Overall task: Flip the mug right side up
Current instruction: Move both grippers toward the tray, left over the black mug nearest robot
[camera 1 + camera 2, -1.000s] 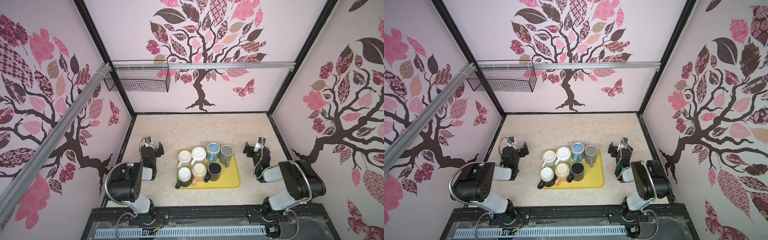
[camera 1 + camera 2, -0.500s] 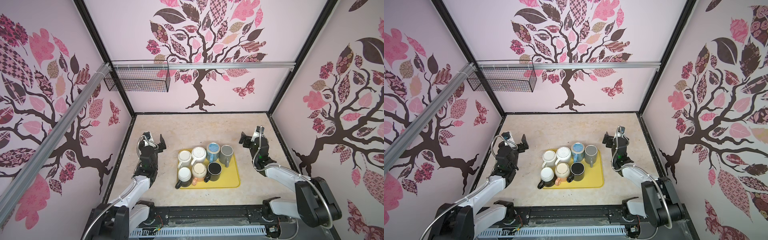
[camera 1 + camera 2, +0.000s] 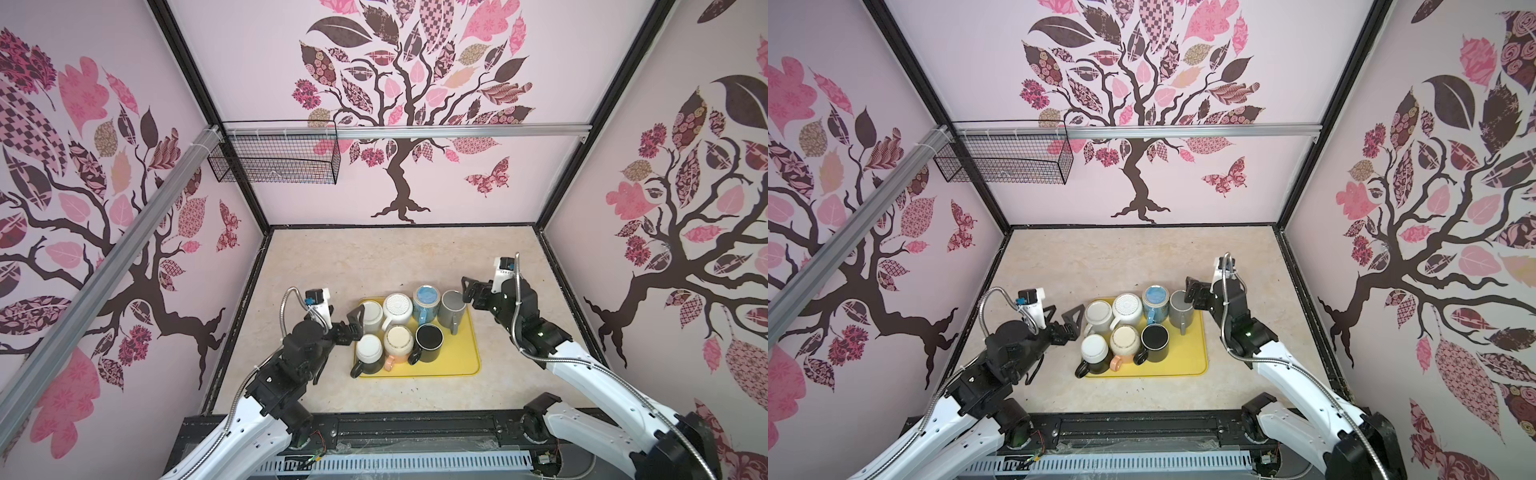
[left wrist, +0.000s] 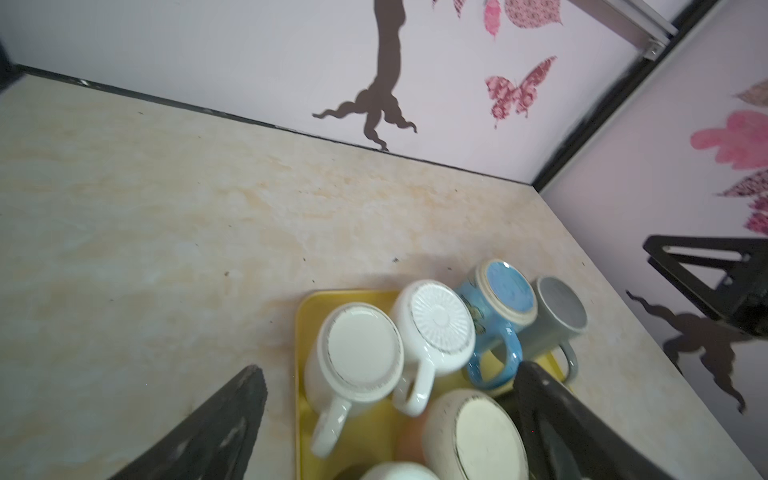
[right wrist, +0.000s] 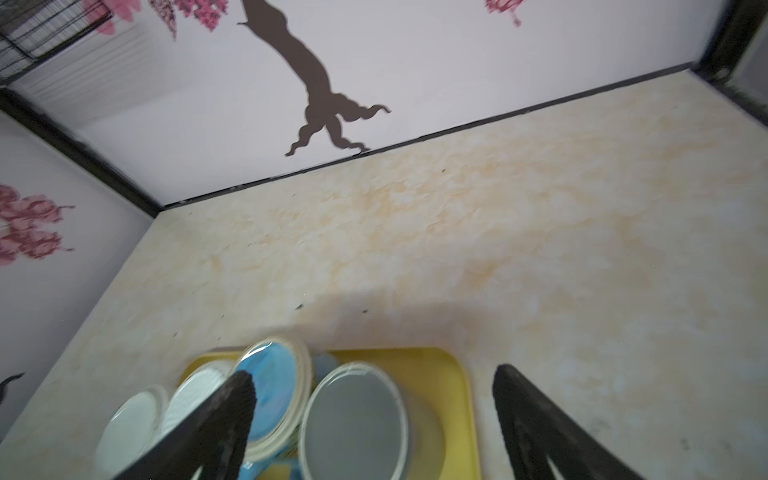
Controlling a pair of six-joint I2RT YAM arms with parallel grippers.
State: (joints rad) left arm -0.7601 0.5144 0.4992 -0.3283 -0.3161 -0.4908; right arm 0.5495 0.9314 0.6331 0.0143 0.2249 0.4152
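Both are spread wide and carrying nothing: the left end effector [image 3: 1063, 316] hangs by the far left corner of the yellow tray [image 3: 465, 357], just beside a bottom-up white mug [image 3: 371, 314]. The right end effector [image 5: 374, 376] hovers near the upside-down grey mug [image 3: 453, 309] at the far right. Next to it, a blue mug [image 3: 427, 298] stands upside down on the tray, mid-bench [image 3: 374, 257]

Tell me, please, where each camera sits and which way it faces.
Top views: high above the front edge, looking down at the yellow tray; left arm and right arm with left gripper and right gripper show.
Left wrist: on the left arm, facing the back wall over the tray; its fingers show.
Right wrist: on the right arm, facing likewise; its fingers show.
Shared: both wrist views show the grey mug and blue mug.
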